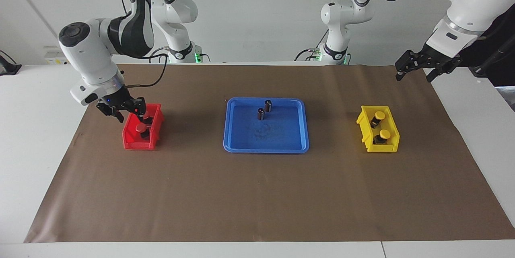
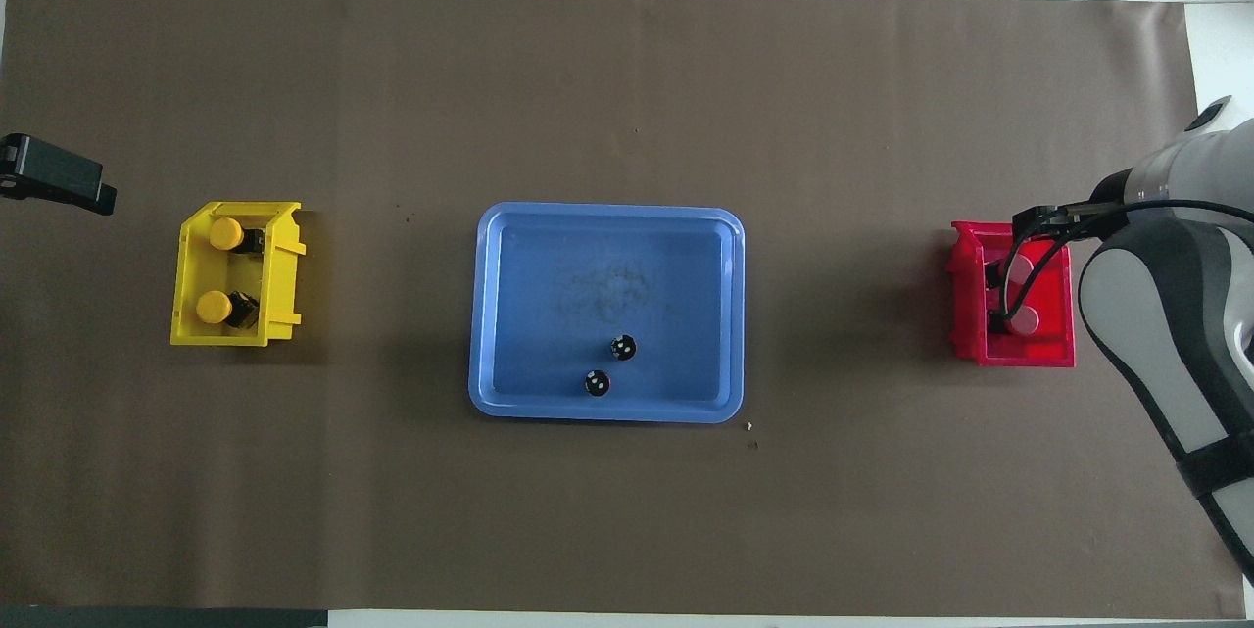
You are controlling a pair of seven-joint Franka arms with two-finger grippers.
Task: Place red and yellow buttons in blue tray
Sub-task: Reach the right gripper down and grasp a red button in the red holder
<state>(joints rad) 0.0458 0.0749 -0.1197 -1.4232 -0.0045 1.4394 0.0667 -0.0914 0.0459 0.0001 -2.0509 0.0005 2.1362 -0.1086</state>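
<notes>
A white table (image 1: 40,137) covered with a brown paper mat (image 1: 257,193) is seen before a pale wall. Going left to right in the facing view, the right gripper (image 1: 122,110) is found first, low at the robot-side end of the red bin (image 1: 143,131); the two red buttons (image 1: 141,127) lie just under and beside its tips. Its fingers are partly apart. Toward the middle, well apart from it, the blue tray (image 1: 241,137) holds only two dark cylinders (image 1: 264,109). Next the yellow bin (image 1: 378,134) holds the two yellow buttons (image 1: 380,114). The left gripper (image 1: 414,69) waits above the mat's corner, fingers spread apart, nothing between them.

The buttons are judged light, rigid and small. Smooth round caps would likely slip, so the dark blocky body below is better pinched.
</notes>
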